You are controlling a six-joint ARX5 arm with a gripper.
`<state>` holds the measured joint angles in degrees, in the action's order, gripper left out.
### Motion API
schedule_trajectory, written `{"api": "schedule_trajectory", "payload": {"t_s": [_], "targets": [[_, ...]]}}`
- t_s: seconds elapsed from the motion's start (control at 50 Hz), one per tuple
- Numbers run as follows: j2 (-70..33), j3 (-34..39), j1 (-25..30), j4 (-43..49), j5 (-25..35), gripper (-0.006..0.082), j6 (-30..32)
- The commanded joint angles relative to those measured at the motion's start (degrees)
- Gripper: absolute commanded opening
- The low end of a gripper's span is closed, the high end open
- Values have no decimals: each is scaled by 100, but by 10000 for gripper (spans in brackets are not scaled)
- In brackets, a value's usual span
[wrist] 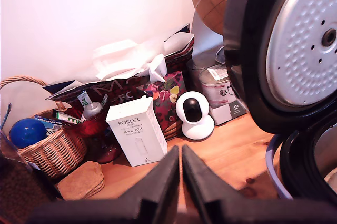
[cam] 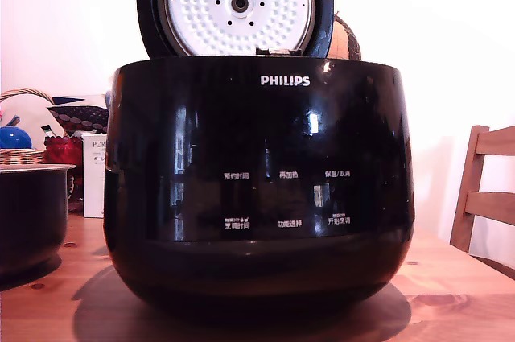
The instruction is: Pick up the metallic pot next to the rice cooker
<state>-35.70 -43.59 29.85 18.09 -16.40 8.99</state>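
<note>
Tool [wrist: 180, 182] closed, empty. Your pot [cam: 30, 213] sits at the bench's [cam: 451, 286] edge beside the cooker [cam: 257, 189]. Open wide, then pinch its rim squarely.

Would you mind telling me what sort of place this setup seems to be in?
Most likely a home dining or kitchen corner: a rice cooker with its lid up stands on a wooden table, a wooden chair beside it, and a wicker basket among household clutter against the wall.

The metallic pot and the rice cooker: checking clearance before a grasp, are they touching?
Apart. The exterior view shows bare wooden table between the metallic pot and the rice cooker.
</note>
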Motion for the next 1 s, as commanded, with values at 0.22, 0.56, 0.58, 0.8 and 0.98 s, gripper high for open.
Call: {"api": "schedule_trajectory", "payload": {"t_s": [0.22,0.56,0.58,0.8,0.98], "targets": [[55,-42,-22,0,9,-22,7],[50,-695,-35,1307,173,-22,337],[48,-774,-35,1447,225,-22,354],[-166,-1823,-39,3244,636,-23,597],[-542,-2385,-37,4625,896,-22,1213]]}}
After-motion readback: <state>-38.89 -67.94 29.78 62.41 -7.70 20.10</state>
